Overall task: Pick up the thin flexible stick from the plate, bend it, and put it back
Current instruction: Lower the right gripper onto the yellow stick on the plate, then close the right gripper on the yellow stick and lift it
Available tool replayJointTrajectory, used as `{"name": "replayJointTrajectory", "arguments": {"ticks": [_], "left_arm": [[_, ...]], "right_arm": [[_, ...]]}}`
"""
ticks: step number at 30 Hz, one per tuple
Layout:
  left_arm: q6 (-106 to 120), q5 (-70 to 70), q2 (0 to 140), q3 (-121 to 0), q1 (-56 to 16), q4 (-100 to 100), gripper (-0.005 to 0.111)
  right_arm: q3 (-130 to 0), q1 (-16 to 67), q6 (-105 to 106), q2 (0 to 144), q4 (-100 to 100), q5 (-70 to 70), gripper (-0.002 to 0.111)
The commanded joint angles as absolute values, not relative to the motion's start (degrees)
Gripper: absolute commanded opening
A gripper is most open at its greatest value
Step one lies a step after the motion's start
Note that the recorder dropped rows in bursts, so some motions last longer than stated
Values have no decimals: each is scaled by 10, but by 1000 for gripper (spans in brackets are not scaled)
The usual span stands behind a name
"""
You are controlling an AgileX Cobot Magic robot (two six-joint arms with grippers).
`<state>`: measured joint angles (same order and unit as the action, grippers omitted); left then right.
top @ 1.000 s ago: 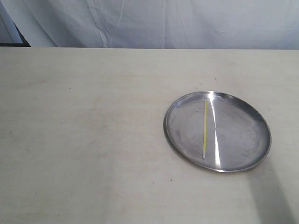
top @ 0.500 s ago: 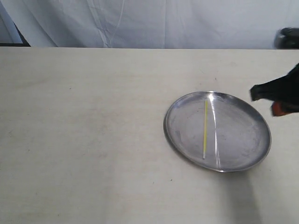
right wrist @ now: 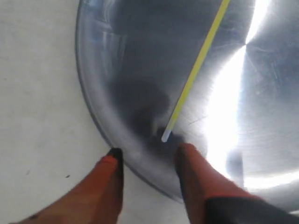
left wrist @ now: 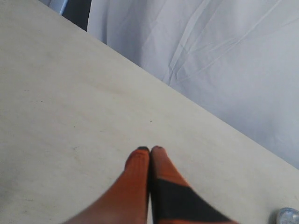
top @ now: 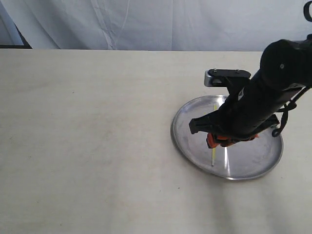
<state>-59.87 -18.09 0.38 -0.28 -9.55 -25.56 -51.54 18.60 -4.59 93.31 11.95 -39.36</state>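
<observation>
- Thin flexible stick [right wrist: 196, 70], bright yellow, lies flat inside the plate [top: 258, 156], running from the far rim toward the near rim, a little left of the plate's middle. Its paler end is the near one.
- The plate, a shallow shiny silver dish, sits on the right side of the pale bench [top: 97, 146]. It holds only the stick. A white streak of glare runs just right of the stick and is not an object.
- The right tool [right wrist: 148, 149] hangs low over the near left part of the plate, its orange fingers moderately wide apart and holding nothing. The stick's pale end lies just ahead of the gap between them, with one finger toward the rim and the other over the dish. This reads as lining up to pinch that end; no grip is made yet. The fingers are not touching the metal.
- The left tool [left wrist: 149, 149] is pressed closed on nothing, over bare bench, apparently waiting to take the stick's other end for bending.
</observation>
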Motion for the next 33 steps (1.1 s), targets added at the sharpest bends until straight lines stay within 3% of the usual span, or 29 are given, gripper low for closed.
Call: {"name": "replayJointTrajectory", "arguments": {"ticks": [1, 21, 27, 33], "left_arm": [[-598, -179, 0, 0, -99, -261, 0], [-598, -179, 0, 0, -99, -261, 0], [-598, -179, 0, 0, -99, -261, 0], [-598, -178, 0, 0, -99, -261, 0]], "right_arm": [[-520, 188, -90, 959, 65, -363, 46], [-534, 194, -167, 1050, 26, -315, 46], [-534, 194, -167, 1077, 16, -322, 30], [-534, 194, -164, 1099, 11, -325, 30]]}}
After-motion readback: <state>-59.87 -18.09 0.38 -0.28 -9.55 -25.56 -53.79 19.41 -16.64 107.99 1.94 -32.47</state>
